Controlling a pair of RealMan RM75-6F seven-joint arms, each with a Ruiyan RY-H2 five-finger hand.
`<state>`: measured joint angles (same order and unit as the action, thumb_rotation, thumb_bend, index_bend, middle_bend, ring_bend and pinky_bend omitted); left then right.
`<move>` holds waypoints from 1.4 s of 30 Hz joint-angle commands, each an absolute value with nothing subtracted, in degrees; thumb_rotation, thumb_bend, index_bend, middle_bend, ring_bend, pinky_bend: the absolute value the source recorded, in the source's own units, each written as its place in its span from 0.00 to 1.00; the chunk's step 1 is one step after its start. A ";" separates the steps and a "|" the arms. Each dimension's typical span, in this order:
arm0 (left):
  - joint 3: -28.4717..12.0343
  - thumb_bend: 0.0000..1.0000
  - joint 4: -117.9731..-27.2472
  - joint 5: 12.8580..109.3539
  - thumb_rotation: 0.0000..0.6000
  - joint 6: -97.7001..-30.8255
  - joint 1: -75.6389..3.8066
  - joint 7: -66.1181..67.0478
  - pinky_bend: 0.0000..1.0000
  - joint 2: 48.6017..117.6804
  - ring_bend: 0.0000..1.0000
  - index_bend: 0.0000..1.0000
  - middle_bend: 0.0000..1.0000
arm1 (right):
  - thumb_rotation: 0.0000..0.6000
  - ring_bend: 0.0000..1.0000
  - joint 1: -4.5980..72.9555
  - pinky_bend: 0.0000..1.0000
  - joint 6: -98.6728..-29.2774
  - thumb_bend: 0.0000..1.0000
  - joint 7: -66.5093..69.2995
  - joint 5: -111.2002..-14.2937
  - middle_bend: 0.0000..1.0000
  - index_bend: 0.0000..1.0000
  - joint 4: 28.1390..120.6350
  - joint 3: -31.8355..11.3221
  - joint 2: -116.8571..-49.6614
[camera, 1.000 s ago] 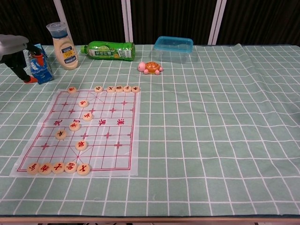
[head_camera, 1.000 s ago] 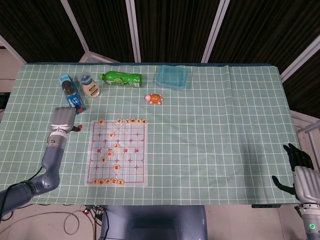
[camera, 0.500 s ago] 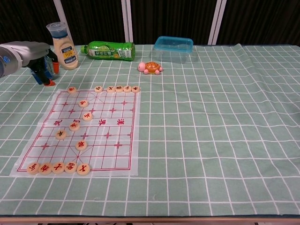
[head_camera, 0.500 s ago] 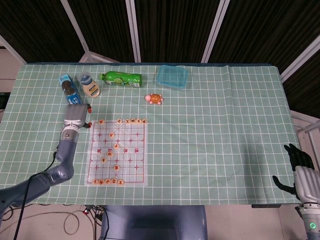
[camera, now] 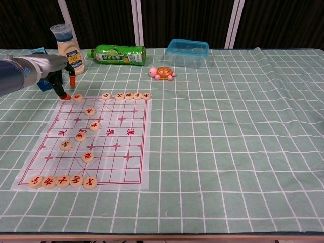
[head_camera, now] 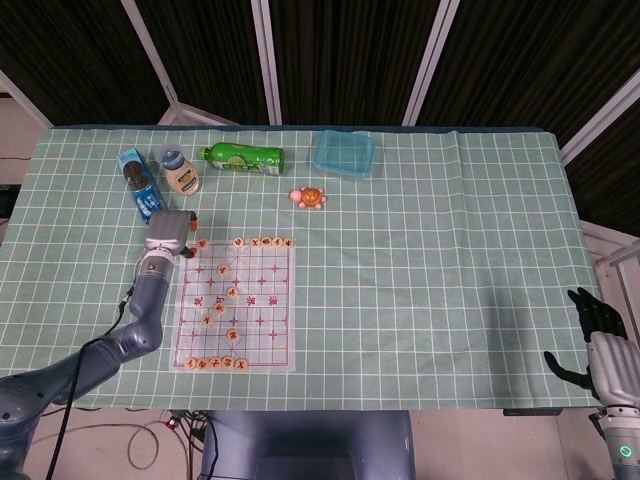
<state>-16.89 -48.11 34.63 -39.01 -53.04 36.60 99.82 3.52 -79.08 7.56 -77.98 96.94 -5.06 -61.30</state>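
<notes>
Left hand [camera: 59,83] sits at the far-left corner of the chess board sheet [camera: 116,172], its red-tipped fingers [camera: 65,95] pointing down just beside the corner chess piece [camera: 77,97]. Whether a fingertip touches that piece cannot be told from either view; nothing is seen held, and the fingers appear parted rather than clenched.

Right hand [head_camera: 597,335] hangs off the near-right edge of the counter [head_camera: 450,270], fingers spread, holding nothing, well apart from all items.

Risks, as judged:
- The corner piece is small, flat and round. A fingertip landing off-centre would likely push it across the sheet instead of catching it.
- The sheet is thin and lies loose on the checked cloth. Downward drag from the fingers could shift or wrinkle it, disturbing the neighbouring pieces.
- The mayonnaise bottle [camera: 67,43] stands and the blue carton [head_camera: 139,187] lies close behind the hand; a backward sweep could knock them.

Condition of the piece: a pale wooden disc with a red character on top, lying flat on the board's far-left corner point, at the end of the far row [camera: 126,95]. Further pieces sit mid-board, and another row [camera: 63,180] lines the near edge.
</notes>
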 commanded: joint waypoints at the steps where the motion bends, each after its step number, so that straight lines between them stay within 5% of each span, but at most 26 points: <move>1: -16.72 0.20 -46.65 34.50 1.00 -38.28 -53.81 36.34 0.97 100.96 1.00 0.45 1.00 | 1.00 0.00 3.55 0.00 -79.02 0.32 7.64 -77.87 0.00 0.00 96.93 -5.12 -61.27; 42: -17.08 0.36 -47.52 37.32 1.00 -40.19 -54.15 31.55 0.97 100.53 1.00 0.49 1.00 | 1.00 0.00 3.44 0.00 -78.75 0.32 8.55 -77.65 0.00 0.00 97.55 -5.14 -60.89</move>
<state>-16.58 -45.92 36.77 -39.17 -54.31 32.10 101.69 3.43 -78.77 8.53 -77.66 97.55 -5.13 -60.90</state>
